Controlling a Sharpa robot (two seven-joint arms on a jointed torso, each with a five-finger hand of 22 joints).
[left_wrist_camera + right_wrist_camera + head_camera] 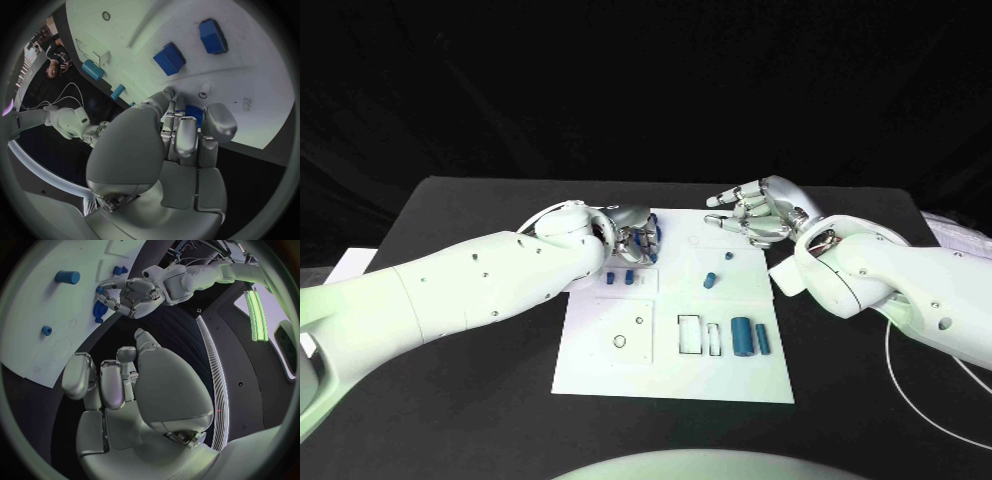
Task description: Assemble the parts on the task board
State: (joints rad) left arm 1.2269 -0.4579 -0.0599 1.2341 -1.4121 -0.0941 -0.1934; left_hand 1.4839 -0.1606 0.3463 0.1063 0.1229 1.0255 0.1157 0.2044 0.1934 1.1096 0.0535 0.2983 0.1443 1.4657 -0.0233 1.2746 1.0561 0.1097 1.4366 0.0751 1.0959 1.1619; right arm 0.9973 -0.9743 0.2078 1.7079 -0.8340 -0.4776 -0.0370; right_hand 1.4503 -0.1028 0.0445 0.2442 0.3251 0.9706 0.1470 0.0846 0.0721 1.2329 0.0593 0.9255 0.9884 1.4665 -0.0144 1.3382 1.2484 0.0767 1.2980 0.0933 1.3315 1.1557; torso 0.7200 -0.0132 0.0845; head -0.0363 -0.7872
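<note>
- Left hand [635,236] hangs low over the far left corner of the white task board [678,375], fingers curled round a blue part [192,113] that shows between them in the left wrist view; whether that part is lifted or rests on the board cannot be told.
- Right hand [759,211] is poised above the board's far right edge, fingers bent loosely and apart, holding nothing.
- Two blue blocks [622,278] lie side by side on the board just beside the left hand.
- A small blue peg [728,255] and a short blue cylinder [710,279] sit near the board's middle, apart from each other.
- Two blue cylinders [750,339] lie flat together at the board's right side, next to a rectangular outline.
- The board lies in the middle of the black table [459,400].
</note>
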